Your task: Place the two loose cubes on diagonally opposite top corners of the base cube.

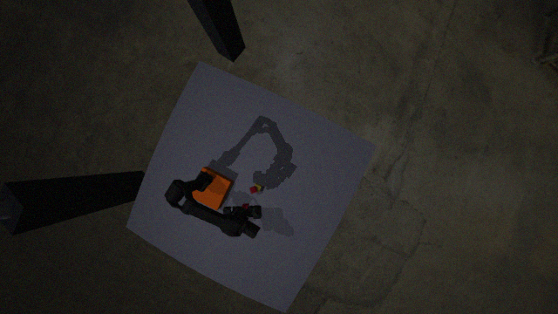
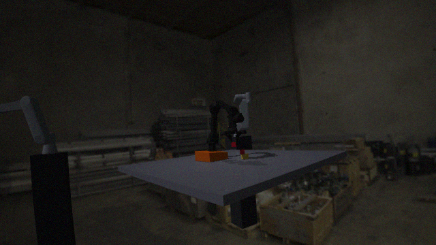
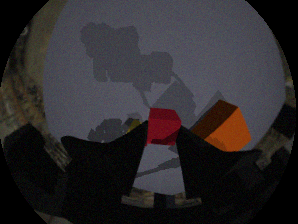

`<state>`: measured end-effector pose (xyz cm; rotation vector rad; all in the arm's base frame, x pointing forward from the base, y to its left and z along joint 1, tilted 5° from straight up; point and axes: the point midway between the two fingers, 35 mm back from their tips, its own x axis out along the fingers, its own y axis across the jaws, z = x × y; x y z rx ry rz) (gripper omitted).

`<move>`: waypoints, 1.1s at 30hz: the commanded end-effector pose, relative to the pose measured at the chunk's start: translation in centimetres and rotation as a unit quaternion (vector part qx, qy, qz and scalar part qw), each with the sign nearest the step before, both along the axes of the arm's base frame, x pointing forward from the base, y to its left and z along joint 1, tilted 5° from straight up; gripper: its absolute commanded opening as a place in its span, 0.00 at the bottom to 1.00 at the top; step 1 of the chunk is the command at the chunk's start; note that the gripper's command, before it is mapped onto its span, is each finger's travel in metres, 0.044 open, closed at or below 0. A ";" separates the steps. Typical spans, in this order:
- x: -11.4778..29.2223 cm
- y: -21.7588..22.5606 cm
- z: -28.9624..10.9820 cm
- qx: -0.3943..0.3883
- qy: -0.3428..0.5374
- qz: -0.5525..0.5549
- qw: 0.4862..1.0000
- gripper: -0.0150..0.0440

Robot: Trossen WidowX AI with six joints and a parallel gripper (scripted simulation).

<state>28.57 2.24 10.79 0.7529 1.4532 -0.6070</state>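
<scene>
Red cube (image 3: 162, 125) is pinched between the jaws, lifted above the bench (image 1: 305, 183) near the orange base (image 1: 214, 188); small, rigid and likely light, it is best held by opposite flat faces

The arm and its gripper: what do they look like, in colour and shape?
The arm is black or very dark grey, built of thick rounded links with bulky joints. The gripper has two dark, wedge-shaped fingers that narrow toward the tips. In the exterior view a small red spot shows near the wrist. The light is too dim to show cables or markings.
</scene>
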 end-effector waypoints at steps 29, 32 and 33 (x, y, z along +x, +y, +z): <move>0.3 8.4 0.7 -0.027 -0.056 0.617 0.785 0.43; 0.1 9.2 0.8 -0.029 -0.060 0.667 0.742 0.43; 0.1 9.5 0.8 -0.030 -0.062 0.683 0.728 0.43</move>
